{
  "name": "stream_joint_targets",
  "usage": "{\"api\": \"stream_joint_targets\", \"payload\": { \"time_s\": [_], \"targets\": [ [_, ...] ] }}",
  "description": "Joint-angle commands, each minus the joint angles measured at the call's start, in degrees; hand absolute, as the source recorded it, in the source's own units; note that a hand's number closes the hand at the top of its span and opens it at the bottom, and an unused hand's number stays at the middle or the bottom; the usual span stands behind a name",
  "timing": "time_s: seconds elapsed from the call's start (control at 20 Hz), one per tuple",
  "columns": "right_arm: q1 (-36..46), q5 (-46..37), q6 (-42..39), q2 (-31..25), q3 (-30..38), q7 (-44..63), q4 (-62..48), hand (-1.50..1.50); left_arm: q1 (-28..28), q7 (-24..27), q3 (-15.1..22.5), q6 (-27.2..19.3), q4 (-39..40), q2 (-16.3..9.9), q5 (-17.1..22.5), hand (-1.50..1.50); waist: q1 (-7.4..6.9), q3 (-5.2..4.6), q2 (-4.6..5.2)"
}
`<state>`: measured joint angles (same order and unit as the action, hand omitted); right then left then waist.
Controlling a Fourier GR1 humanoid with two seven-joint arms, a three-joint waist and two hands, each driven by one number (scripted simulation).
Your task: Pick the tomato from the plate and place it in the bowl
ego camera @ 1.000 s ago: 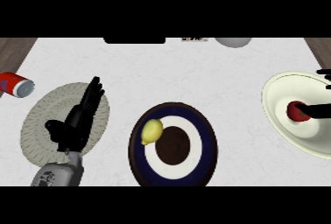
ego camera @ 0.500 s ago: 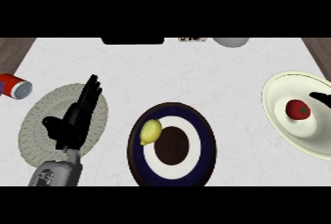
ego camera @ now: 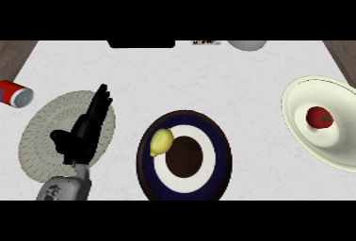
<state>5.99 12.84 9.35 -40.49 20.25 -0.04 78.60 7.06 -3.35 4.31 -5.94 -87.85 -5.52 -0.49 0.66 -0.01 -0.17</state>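
**Asker:** What changed just now?

**Operator:** A second ago my right hand sat over the tomato (ego camera: 319, 117) at the right side of the view. Half a second ago only its fingertips showed at the edge. Now that hand is out of view, so I cannot tell you its state. The tomato is uncovered and rests alone in the middle of the cream bowl (ego camera: 300, 96) at the right edge.

**Asker:** So the task is done?

**Operator:** I judge so: the tomato lies inside the bowl, with nothing touching it. The dark blue plate (ego camera: 218, 141) at centre now carries only a lemon (ego camera: 161, 141), near its left rim.

**Asker:** And the other hand?

**Operator:** My left hand (ego camera: 83, 132) rests at the left, above a round woven mat (ego camera: 40, 136), fingers straight and pointing away from me, holding nothing. It has not moved. A red can (ego camera: 14, 93) lies on its side at the far left, well apart from everything else.
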Motion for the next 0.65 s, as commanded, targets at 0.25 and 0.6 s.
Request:
{"api": "stream_joint_targets", "payload": {
  "time_s": [0.25,0.6],
  "targets": [
    [-8.0,9.4,-15.9,-1.2,10.8,-4.5,0.1,-1.5,1.3,-1.5,-1.2,1.4,-0.6,0.0,0.4,0.0,-0.35,0.01,0.11],
    [-16.4,4.8,-17.1,7.4,10.5,-8.3,7.7,-1.5,4.1,-3.6,-4.0,2.2,0.7,-1.1,0.7,0.0,-0.18,0.0,0.11]
  ]
}}
